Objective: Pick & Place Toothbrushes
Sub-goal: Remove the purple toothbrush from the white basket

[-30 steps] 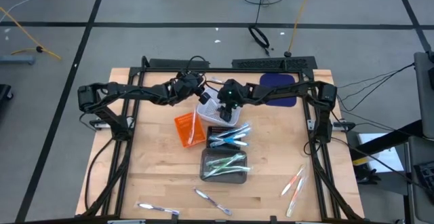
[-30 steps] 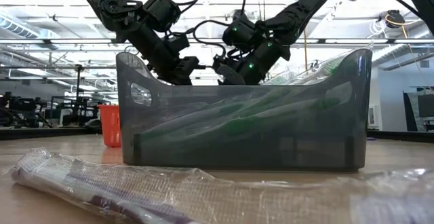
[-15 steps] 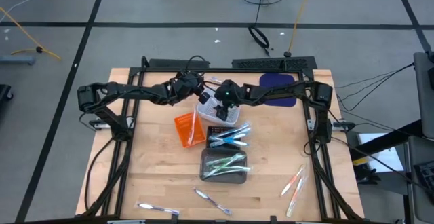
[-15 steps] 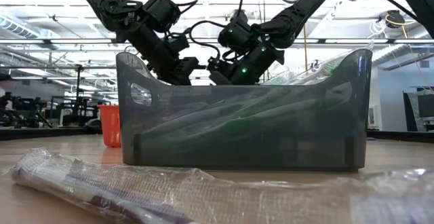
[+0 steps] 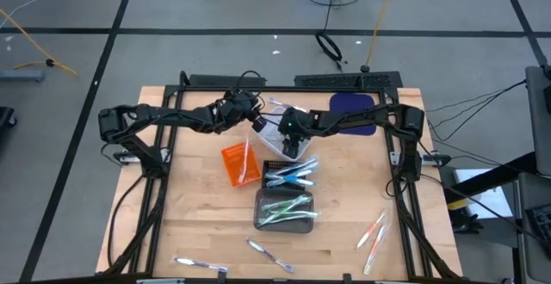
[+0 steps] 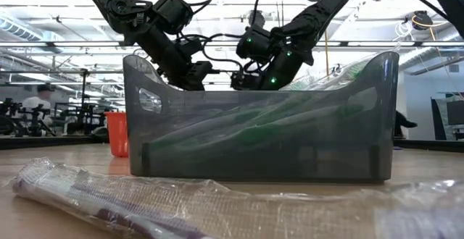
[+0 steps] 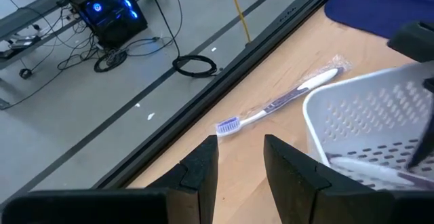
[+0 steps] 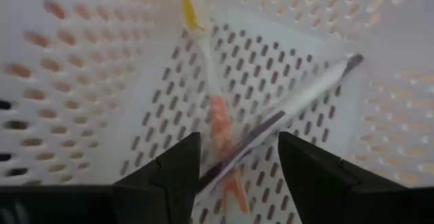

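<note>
In the right wrist view a white perforated basket (image 8: 81, 81) holds an orange toothbrush (image 8: 218, 125) and a white and purple toothbrush (image 8: 298, 102), both lying on its floor under clear wrap. My right gripper (image 8: 239, 142) is open inside the basket (image 5: 274, 142), one finger on each side of the two brushes. My left gripper (image 7: 241, 142) is open at the basket's far left side, holding nothing. Ahead of it a blue-bristled toothbrush (image 7: 278, 103) lies flat on the table.
An orange tray (image 5: 239, 163), a black tray of blue toothbrushes (image 5: 291, 174) and a dark grey tray of green ones (image 5: 284, 211) stand nearer than the basket. Loose wrapped toothbrushes lie by the near edge (image 5: 200, 265), (image 5: 269, 254) and at near right (image 5: 372, 232). A blue mat (image 5: 355, 112) lies far right.
My right gripper has tipped its fingers further down into the white basket and stays open. The left arm has kept still.
</note>
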Tool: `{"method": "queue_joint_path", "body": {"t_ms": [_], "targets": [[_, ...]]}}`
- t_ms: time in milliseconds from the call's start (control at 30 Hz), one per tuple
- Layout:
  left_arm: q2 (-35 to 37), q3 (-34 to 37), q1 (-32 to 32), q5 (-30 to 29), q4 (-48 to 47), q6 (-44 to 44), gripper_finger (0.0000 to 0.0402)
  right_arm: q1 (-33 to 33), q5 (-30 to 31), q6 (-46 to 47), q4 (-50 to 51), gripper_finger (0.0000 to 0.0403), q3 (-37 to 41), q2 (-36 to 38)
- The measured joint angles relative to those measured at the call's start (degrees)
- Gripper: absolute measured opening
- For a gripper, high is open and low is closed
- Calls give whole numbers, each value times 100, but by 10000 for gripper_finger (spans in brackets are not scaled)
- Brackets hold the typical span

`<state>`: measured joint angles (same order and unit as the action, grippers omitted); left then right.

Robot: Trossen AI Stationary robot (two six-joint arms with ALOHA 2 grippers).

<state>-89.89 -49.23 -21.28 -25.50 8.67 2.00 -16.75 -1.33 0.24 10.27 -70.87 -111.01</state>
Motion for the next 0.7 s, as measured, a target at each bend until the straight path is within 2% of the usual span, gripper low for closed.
{"method": "queue_joint_path", "body": {"t_ms": [133,200,267,400,433,700], "targets": [[0,-1,0,2,-2,0,120,3,87,-87,69,187,-24,-146],[0,-2,0,0,-4,-2,120,17,135,-143,82,170,-26,-222],[0,0,0,0,-4,-2,120,15,128,-156,91,137,-26,-226],[0,0,0,0,-4,-24,120,15,294,-170,75,34,-25,-168],[0,-2,0,0,-3,-24,120,15,264,-218,73,21,-15,-124],[0,-1,0,0,-7,-13,120,17,377,-320,-12,1,14,118]]}}
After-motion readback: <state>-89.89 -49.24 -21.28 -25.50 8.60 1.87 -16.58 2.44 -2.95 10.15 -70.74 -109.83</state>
